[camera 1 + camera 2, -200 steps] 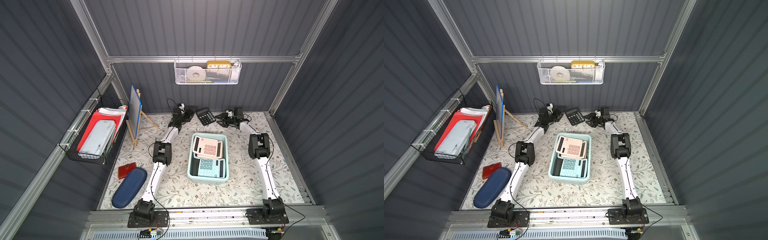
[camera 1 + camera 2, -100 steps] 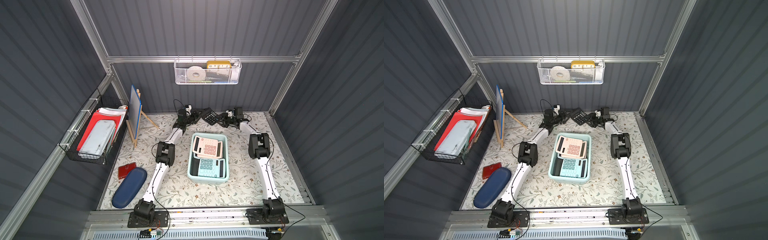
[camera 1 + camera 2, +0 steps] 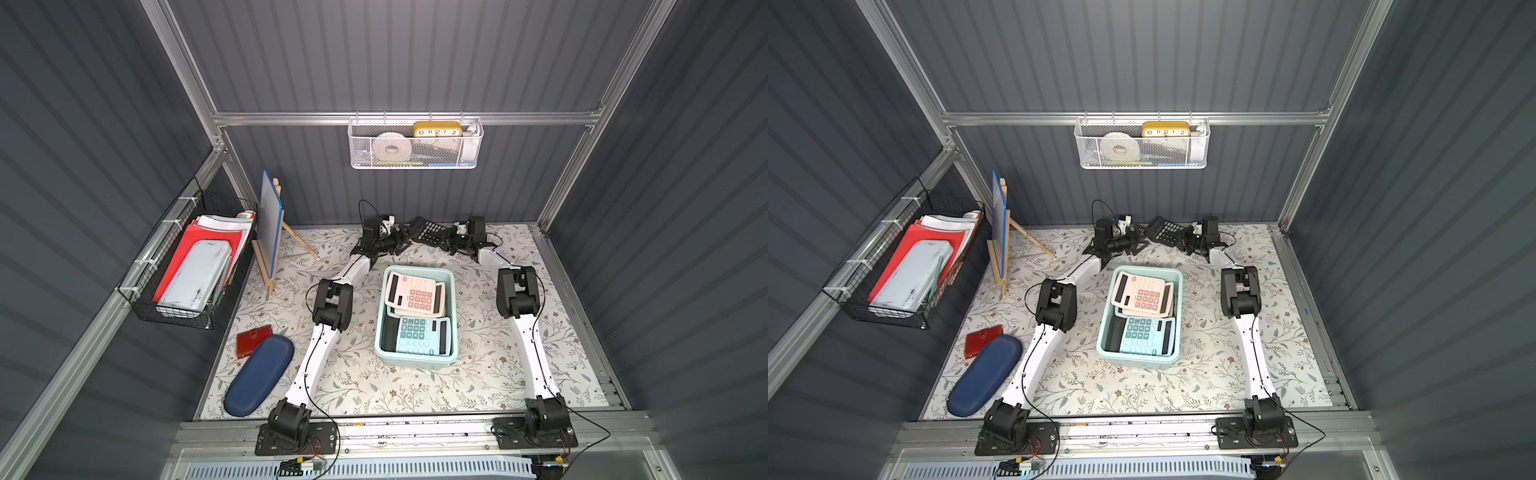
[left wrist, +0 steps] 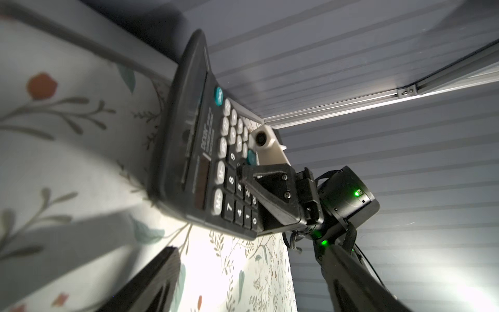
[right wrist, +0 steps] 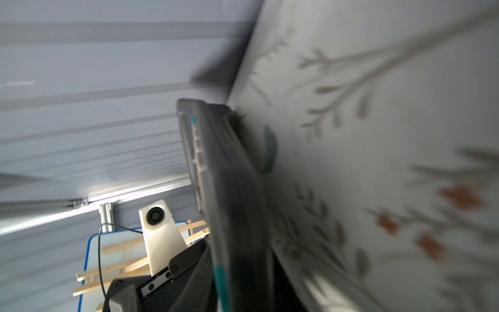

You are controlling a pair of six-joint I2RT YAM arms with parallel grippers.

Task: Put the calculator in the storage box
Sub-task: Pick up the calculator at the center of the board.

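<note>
My right gripper is pinched on one edge of the calculator, which sits at the back of the table, close to the rear wall. In the left wrist view one finger lies across the keys and the opposing one is hidden beneath the body. The calculator is tilted, and I cannot tell whether its low edge rests on the table. My left gripper stands spread just beside the opposite end, gripping nothing. The box is at mid-table, well apart from the calculator. It is largely filled by pink calculators at the far end and a teal calculator at the near end. Hazards, in my judgement:

- The hold is shallow and bears on uneven keys, so the long free end could pivot or slip out during the lift.
- The spread left jaws stand close enough to knock that free end as I withdraw.
- A wide swing could strike the rear wall.
- With the box this full, the calculator must land on top of the others, where it may slide, perch on the rim or tip out if released tilted.
</note>
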